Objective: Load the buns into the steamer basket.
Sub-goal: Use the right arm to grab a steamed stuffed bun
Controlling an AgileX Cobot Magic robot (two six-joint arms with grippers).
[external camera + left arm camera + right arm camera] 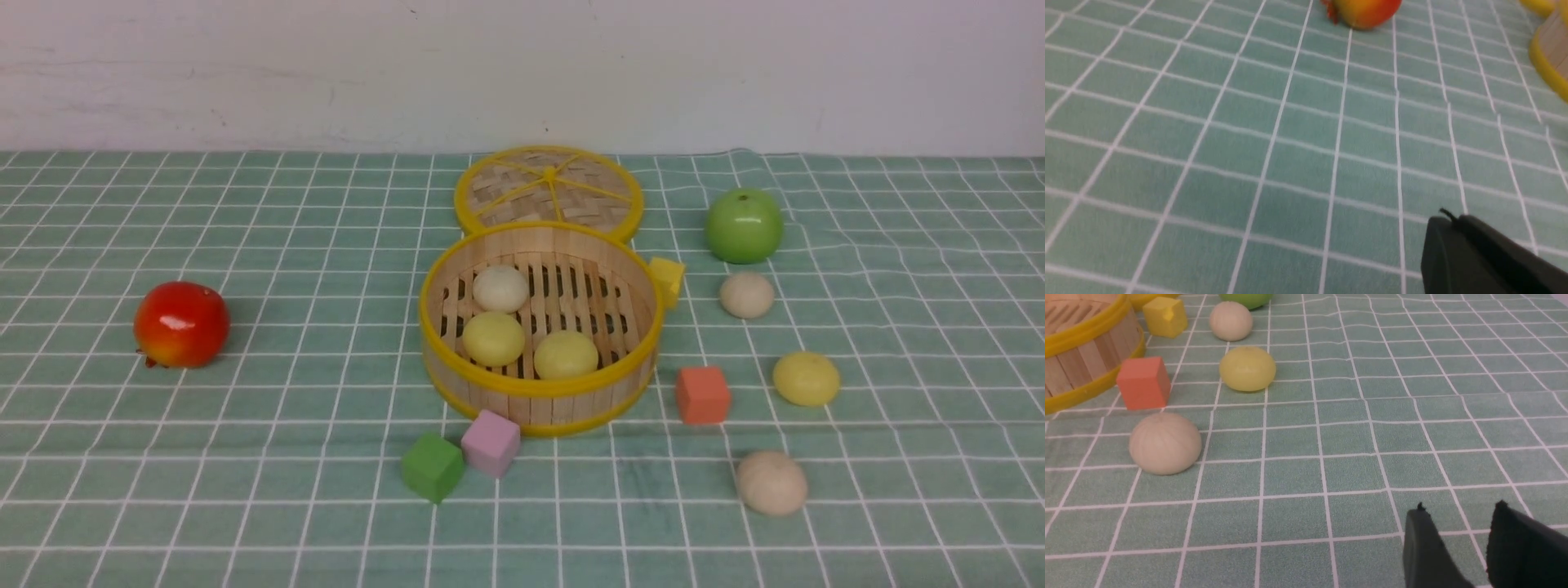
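While three small dome-shaped buns (493, 338), pale yellow and off-white, sit inside the round slatted bamboo steamer basket (539, 404), we count three more buns (806, 378) on the green checked cloth (245, 457) to its right. On the left gripper (1453, 222) we note jaws pressed together, empty; on the right gripper (1459, 507), jaws spread, empty.

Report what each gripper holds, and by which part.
Nothing is held. The left gripper is shut and empty; the right gripper is open and empty.
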